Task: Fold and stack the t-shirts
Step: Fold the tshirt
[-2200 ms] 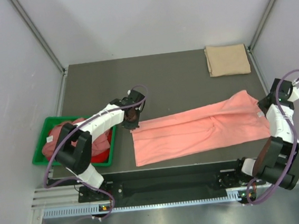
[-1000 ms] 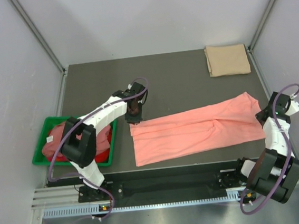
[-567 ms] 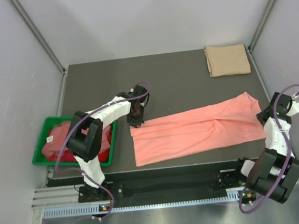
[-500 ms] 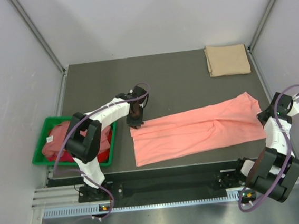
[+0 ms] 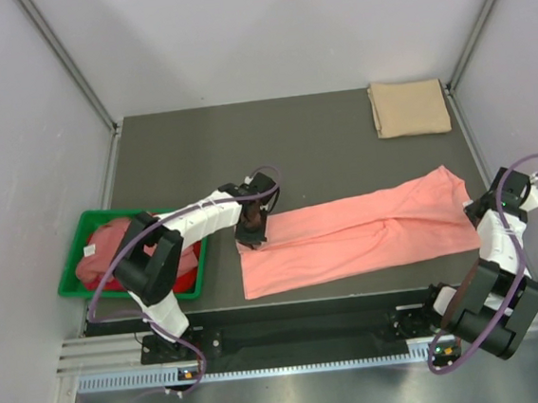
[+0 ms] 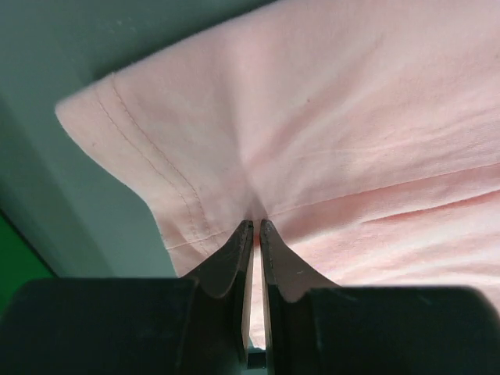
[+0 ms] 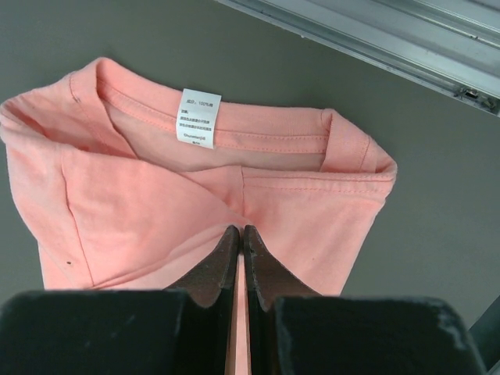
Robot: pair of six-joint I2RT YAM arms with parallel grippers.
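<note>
left wrist: soft creased salmon t-shirt (image 6: 351, 117), fingers (image 6: 225, 266) seemingly pinching it.

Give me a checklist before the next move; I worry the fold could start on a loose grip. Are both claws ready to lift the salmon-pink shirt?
1. Left claw shut on the salmon-pink shirt near its hem corner: ok, the cloth puckers at the tips.
2. Right claw shut on the collar end: ok, cloth sits between the fingers, below the label.
3. Shirt flat between the claws: not ok, creases run along its middle.
4. Tan-beige shirt folded and apart, at the far right corner of the table: ok.
5. Left arm clear of the green bin: cannot tell, the arm crosses above its corner.
</note>
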